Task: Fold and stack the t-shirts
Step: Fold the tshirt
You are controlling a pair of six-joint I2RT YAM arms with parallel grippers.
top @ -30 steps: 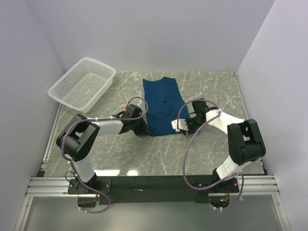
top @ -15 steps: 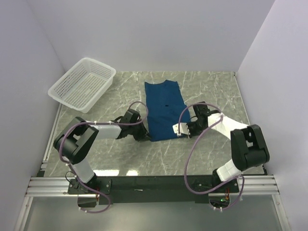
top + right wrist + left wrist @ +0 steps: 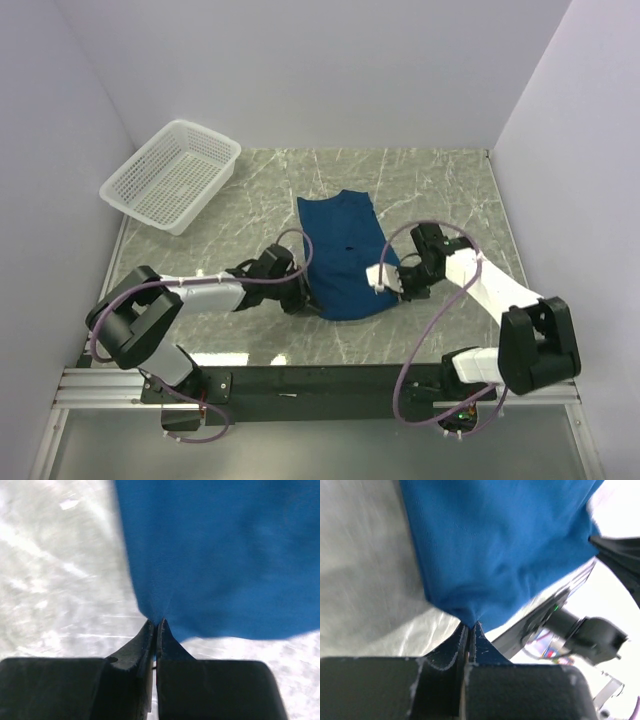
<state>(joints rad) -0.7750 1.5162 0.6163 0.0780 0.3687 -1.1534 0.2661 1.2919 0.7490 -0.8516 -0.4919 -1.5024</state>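
Observation:
A dark blue t-shirt point(image 3: 345, 255), folded into a long strip, lies on the marble table at the middle. Its chest print is hidden. My left gripper point(image 3: 306, 300) is shut on the shirt's near left corner, where the cloth point(image 3: 495, 550) bunches between the jaws. My right gripper point(image 3: 390, 283) is shut on the near right corner, with the cloth point(image 3: 220, 555) pinched at the jaw tips. Both corners sit a little above the table.
A white plastic mesh basket point(image 3: 172, 175) stands at the back left of the marble table point(image 3: 440, 180). White walls close in the back and both sides. The black rail with the arm bases point(image 3: 320, 385) runs along the near edge.
Both grippers have moved toward the near edge with the shirt's near corners held, dragging the shirt nearer. The near hem now lies closer to the arm bases.

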